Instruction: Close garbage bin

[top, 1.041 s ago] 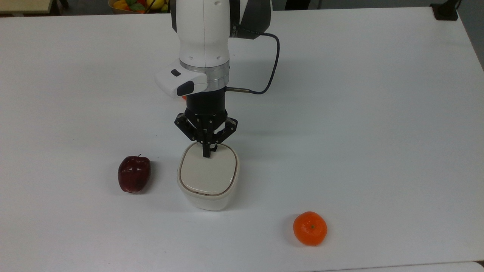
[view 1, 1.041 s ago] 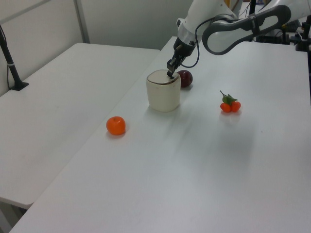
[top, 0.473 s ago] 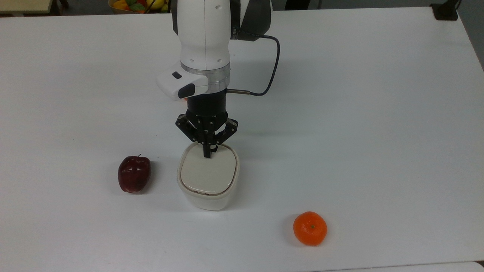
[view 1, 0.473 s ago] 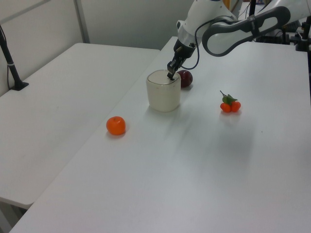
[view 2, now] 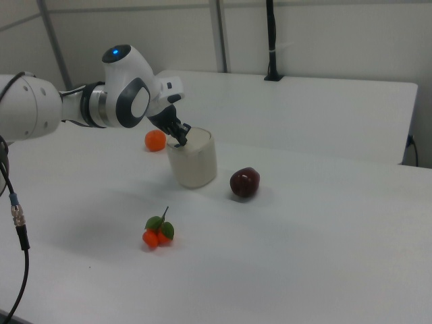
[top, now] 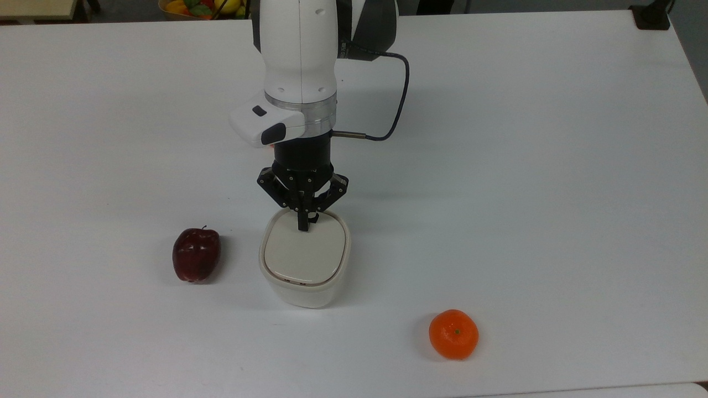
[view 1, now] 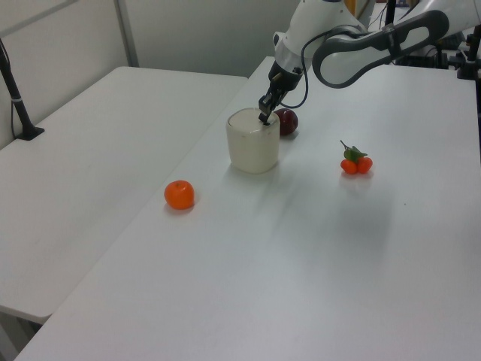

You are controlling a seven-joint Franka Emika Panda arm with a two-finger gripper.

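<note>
Gripper down on the far edge of the garbage bin, fingers pressed together into one black tip, pinching nothing, tip touching the lid near its back rim in the top view. Lid lying flat on the cream body, a thin dark seam around it. Bin upright on the white table, near the table's middle in the top view, close to the near edge. Dark red apple just beside the bin on the top view's left, apart from it. Orange well apart, lower on the top view's right. In the left view, bin with the gripper at its top far corner, apple behind it, orange nearer the camera on the left view's left, small cluster of orange fruit with green leaves off on the left view's right. In the right view, gripper at the bin's top left edge, apple on the right view's right, fruit cluster in front, orange behind the bin.
</note>
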